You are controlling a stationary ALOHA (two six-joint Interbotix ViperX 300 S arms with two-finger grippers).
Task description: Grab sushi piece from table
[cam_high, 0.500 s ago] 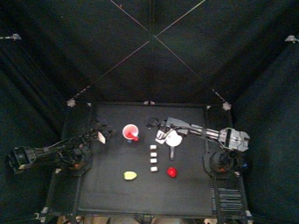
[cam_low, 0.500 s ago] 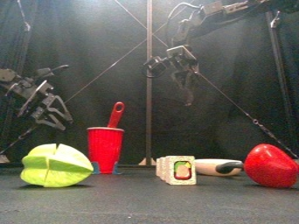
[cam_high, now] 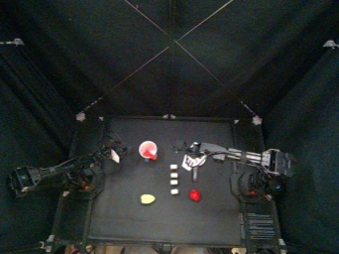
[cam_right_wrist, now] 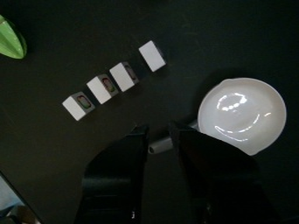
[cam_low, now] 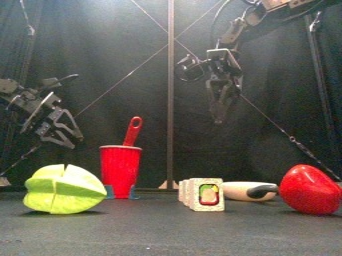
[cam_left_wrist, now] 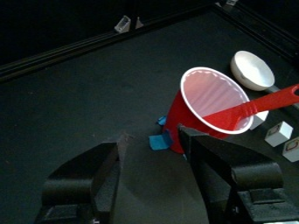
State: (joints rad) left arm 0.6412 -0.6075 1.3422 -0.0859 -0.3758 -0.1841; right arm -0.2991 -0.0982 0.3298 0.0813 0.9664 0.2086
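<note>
A short row of several sushi pieces (cam_high: 176,178) lies in the middle of the black table (cam_high: 119,208). They stand front and centre in the front view as sushi pieces (cam_low: 203,194) and show as white-rimmed blocks (cam_right_wrist: 112,82) in the right wrist view. My right gripper (cam_high: 191,152) hangs high above the table (cam_low: 222,108), over the white bowl and just behind the row. Its jaws (cam_right_wrist: 160,133) stand open and hold nothing. My left gripper (cam_high: 105,157) rests at the left, raised, open (cam_left_wrist: 163,144) and empty.
A red cup (cam_high: 149,151) with a red spoon in it (cam_low: 120,170) stands left of the white bowl (cam_high: 197,158). A green fruit (cam_low: 64,189) lies front left and a red fruit (cam_low: 310,190) front right. Blue tape (cam_left_wrist: 156,140) marks the table beside the cup.
The right gripper has shifted a little towards the table's front. The left arm has not moved.
</note>
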